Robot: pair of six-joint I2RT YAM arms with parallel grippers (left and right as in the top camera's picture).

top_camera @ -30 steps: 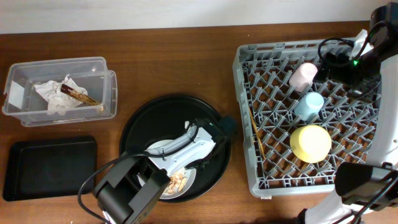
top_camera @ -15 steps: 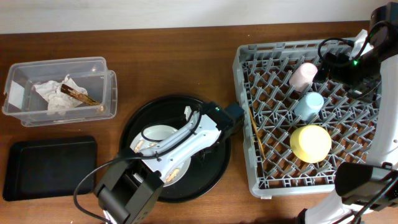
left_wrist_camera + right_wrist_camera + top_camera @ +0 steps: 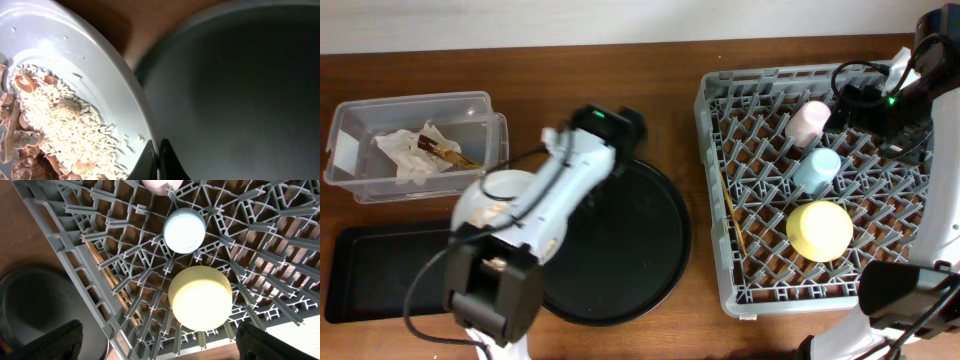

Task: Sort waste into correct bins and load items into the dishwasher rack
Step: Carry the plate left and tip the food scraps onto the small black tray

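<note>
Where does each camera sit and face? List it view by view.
Overhead: above the table, facing down on the dishwasher rack; left arm, right arm show.
Left wrist: on the left arm, facing shut left fingers clamping the grey plate.
Right wrist: over the rack, facing down; open right fingers at corners.
Shared: overhead and right wrist show the yellow cup.

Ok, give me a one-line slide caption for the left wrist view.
Left jaws shut on the rim of a pale grey plate holding rice and food scraps, round black tray beside it.
</note>
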